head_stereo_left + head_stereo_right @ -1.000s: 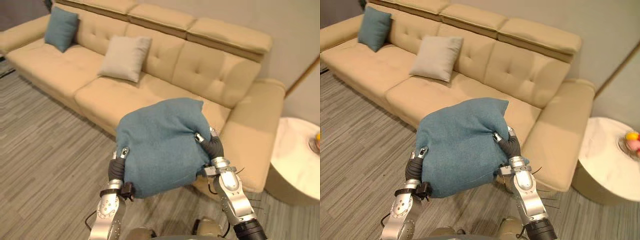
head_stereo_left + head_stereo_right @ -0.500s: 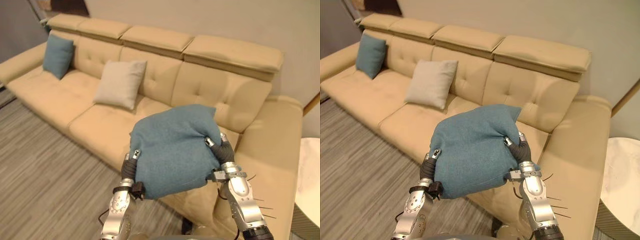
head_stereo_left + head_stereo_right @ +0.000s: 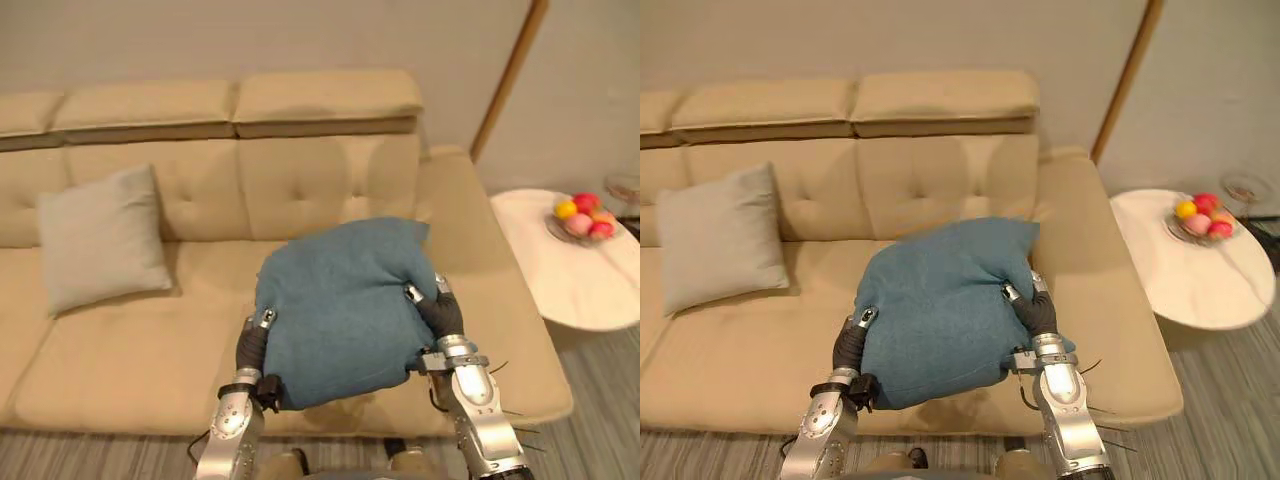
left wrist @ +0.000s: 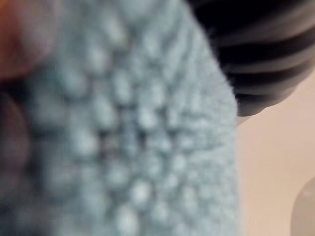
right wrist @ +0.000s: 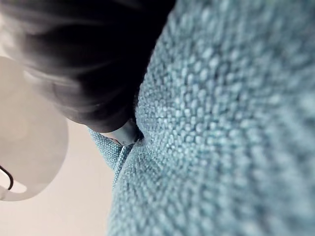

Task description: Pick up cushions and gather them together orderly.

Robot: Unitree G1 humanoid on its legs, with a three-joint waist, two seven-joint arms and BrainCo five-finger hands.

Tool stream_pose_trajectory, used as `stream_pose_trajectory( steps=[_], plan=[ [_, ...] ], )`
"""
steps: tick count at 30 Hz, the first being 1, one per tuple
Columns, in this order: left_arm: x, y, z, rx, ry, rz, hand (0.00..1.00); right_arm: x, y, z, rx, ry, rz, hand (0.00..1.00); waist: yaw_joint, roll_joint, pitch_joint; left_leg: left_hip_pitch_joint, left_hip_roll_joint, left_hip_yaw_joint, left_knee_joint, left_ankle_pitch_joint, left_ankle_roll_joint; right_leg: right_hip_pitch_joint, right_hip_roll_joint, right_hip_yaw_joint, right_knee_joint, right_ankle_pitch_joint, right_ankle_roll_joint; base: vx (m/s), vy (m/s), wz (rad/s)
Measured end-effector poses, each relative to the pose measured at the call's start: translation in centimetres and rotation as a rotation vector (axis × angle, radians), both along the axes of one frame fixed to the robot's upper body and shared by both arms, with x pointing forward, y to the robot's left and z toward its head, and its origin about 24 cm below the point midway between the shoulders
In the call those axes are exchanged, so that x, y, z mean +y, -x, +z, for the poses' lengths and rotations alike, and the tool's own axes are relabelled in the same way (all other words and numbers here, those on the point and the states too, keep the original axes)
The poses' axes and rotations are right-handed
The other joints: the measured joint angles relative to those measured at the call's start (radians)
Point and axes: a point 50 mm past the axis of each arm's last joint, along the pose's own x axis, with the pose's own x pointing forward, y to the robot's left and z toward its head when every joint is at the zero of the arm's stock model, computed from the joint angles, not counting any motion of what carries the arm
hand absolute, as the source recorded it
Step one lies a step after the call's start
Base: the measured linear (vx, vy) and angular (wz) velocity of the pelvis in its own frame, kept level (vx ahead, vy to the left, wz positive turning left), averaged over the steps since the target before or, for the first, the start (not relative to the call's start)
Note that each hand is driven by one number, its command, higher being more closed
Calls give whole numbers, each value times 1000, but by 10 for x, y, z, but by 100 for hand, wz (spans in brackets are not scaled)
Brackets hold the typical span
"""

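Teal cushion [image 3: 340,300] pressed between my left hand [image 3: 253,345] and my right hand [image 3: 438,315], one at each side, held over the right end of the beige sofa [image 3: 120,355] seat. Both hands sink into the fabric and hold the cushion firmly. A pale grey cushion [image 3: 100,240] leans on the backrest toward the left end. A round white table [image 3: 565,280] stands beside the right armrest.
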Motion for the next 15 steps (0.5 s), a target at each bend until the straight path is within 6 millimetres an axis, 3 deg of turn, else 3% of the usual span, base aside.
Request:
stream_pose_trajectory(
  steps=[3,7,9,12,15],
  plan=[
    [8,-1,7,-30,-32,25,100,7,-2,-3,11,-11,15,100,10,-1,3,-4,-2,61,-11,-15,14,-33,-7,-5,-26,28,0,18,89,-58],
    [7,-6,12,-54,-67,40,100,9,-6,1,-11,21,4,100,10,-3,5,-45,2,59,-16,-19,18,-57,-13,-59,-71,64,-7,9,2,-8],
    [6,-19,22,-98,-77,58,100,11,-17,9,-42,24,-7,100,10,-2,17,-96,1,48,-3,-15,18,-94,-16,-95,-79,92,-13,-66,-14,9],
    [3,-55,52,-222,-88,88,100,16,-49,32,-126,34,-29,100,11,-4,64,-172,-10,32,-16,28,30,-152,-35,-147,-105,143,-17,-124,-26,26],
    [11,-90,95,-377,-129,132,100,26,-84,74,-255,48,-43,100,13,-6,118,-255,-32,19,-41,80,41,-219,-51,-182,-138,197,-22,-191,-10,24]
  ],
)
